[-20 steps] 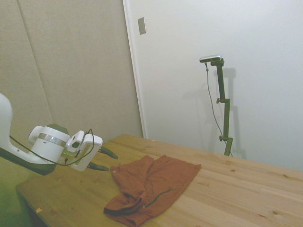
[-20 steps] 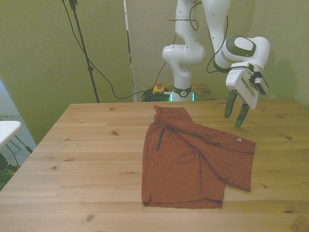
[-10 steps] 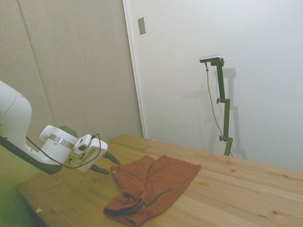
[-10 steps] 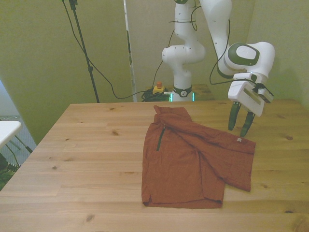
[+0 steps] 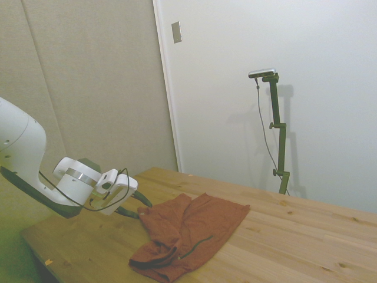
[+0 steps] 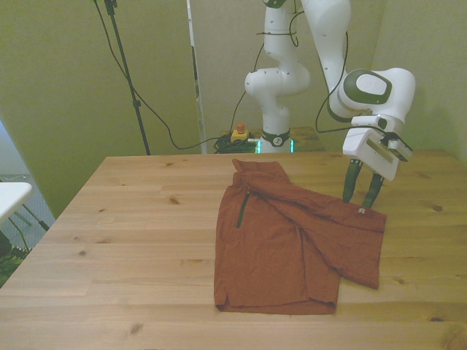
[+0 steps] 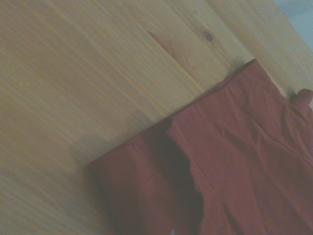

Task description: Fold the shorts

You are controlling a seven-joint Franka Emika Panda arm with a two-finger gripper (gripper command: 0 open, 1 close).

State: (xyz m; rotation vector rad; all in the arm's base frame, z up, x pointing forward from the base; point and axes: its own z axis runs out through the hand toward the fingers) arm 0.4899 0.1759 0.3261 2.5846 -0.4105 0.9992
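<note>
A wooden table (image 6: 131, 240) — pale green walls behind, cables trailing down — a white wall (image 5: 265, 88).

Arm lowered, gripper (image 6: 362, 196) fingers apart, slanting down.

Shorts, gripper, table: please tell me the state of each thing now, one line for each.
shorts: lying on the table, partly folded, one leg laid across the other, not gripped.
gripper: open, slanting down, fingertips at the corner of the shorts on the front view's right; contact cannot be told.
table: wooden, carries only the shorts.
</note>
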